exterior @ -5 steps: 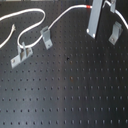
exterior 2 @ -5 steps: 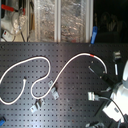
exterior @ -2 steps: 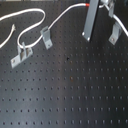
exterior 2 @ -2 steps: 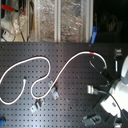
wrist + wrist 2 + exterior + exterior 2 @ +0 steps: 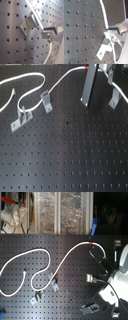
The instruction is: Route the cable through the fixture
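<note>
I am watching a black perforated board (image 5: 75, 159) with the cable (image 5: 60, 267) lying across it. In the second exterior view the cable is snaking from a loose end near the board's left edge, looping up and round, dipping toward two small clips (image 5: 54, 285), then climbing to its red band (image 5: 90, 243) near the board's far edge and bending down toward the arm (image 5: 120, 272) at the second exterior view's right. In the first exterior view I am seeing the same white line passing just beside the clip (image 5: 46, 100) and a lower bracket (image 5: 21, 118), then rising to the red band (image 5: 89, 66) at the top, where a grey upright part of the tool (image 5: 88, 86) is hanging over the board.

In the first wrist view the cable (image 5: 35, 15) is coming down over bare board and running on to a silver finger (image 5: 51, 33), with a metal fixture below the gripper. In the second wrist view the cable (image 5: 104, 15) is coming down to the gripper (image 5: 111, 37), where a metal finger (image 5: 110, 37) is meeting it. The jaws seem closed narrowly around the cable, though I cannot tell for certain how firmly.
</note>
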Controlling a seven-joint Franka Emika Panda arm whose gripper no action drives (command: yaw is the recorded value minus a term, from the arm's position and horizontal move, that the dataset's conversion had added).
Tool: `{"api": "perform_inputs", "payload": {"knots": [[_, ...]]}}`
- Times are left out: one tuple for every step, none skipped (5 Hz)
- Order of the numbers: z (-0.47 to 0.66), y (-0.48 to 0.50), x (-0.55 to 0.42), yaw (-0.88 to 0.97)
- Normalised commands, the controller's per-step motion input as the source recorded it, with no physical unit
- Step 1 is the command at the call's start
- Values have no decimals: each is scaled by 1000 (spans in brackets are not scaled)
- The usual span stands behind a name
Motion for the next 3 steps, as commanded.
{"api": "perform_inputs", "payload": {"knots": [[4,19,20,0],[199,118,-225,-197],[85,-269,-259,-394]]}}
